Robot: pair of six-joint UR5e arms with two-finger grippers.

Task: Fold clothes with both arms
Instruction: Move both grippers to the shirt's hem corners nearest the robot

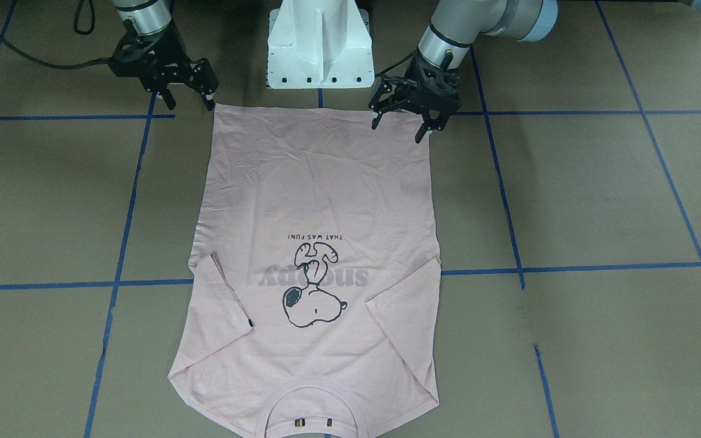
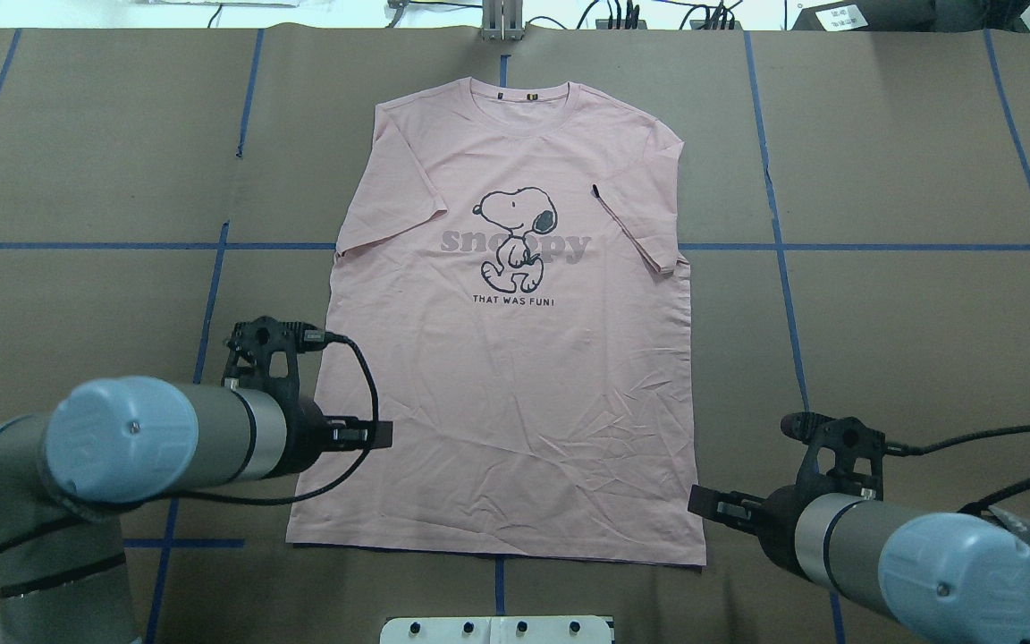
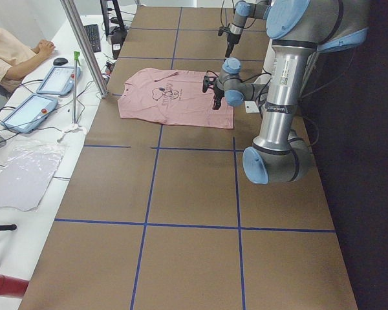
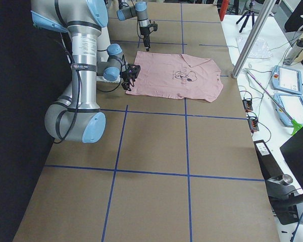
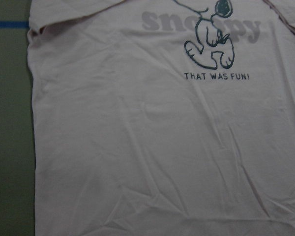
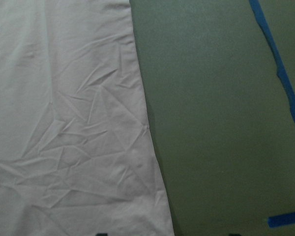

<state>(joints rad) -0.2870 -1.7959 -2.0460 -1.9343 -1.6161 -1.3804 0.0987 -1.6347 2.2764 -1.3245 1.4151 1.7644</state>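
The pale pink T-shirt (image 1: 320, 182) lies flat on the table, dog print up, hem toward the robot and collar at the far side. Both sleeves are folded in over the body (image 2: 515, 376). My left gripper (image 1: 398, 131) is open and empty, just above the hem corner on my left. My right gripper (image 1: 190, 101) is open and empty, at the hem corner on my right, mostly just off the cloth. The left wrist view shows the print and the shirt's left edge (image 5: 162, 147). The right wrist view shows the wrinkled right edge (image 6: 64, 123).
The white pedestal (image 1: 320, 42) stands just behind the hem. Brown table covering with blue tape lines (image 2: 774, 246) surrounds the shirt. A metal post (image 3: 84, 45), tablets (image 3: 55, 81) and a seated operator (image 3: 6, 51) are beyond the far table edge.
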